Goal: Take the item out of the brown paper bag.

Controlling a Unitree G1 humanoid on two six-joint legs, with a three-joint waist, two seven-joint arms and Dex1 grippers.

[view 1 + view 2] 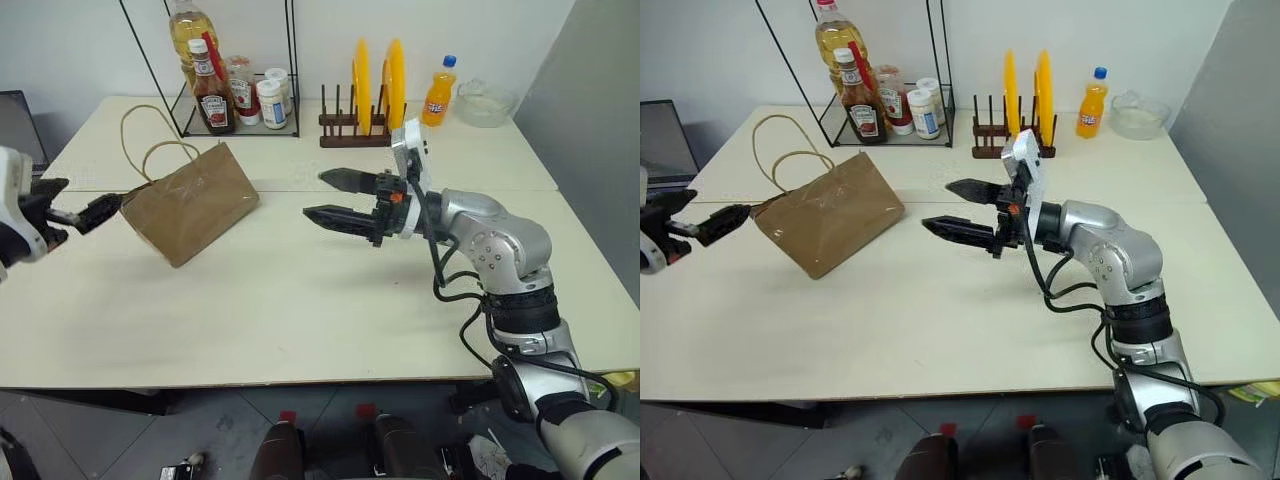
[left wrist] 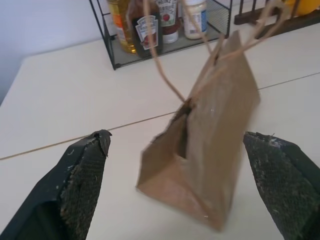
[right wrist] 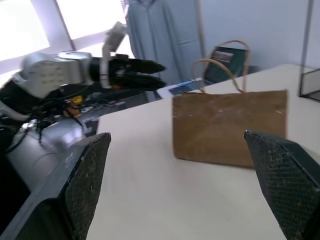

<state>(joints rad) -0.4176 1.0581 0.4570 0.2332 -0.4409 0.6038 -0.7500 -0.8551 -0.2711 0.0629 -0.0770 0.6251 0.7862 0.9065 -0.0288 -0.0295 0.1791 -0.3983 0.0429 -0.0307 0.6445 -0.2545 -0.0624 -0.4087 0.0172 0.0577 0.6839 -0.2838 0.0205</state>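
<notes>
Cream table [image 1: 330, 320], two tops butted along a seam. On it: brown paper bag [image 1: 195, 205] left of centre, tilted, cord handles up; black wire rack [image 1: 240, 125] at the back, holding bottles and jars; wooden plate stand [image 1: 355, 130] with yellow plates; orange soda bottle [image 1: 439, 92]; clear glass bowl [image 1: 484, 103] at the far right corner.

Cream table [image 1: 300, 300] against a white wall [image 1: 90, 40] — grey floor [image 1: 200, 430] below.

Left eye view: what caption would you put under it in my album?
Two open end effectors, left and right, flank a brown paper bag on the table.
</notes>
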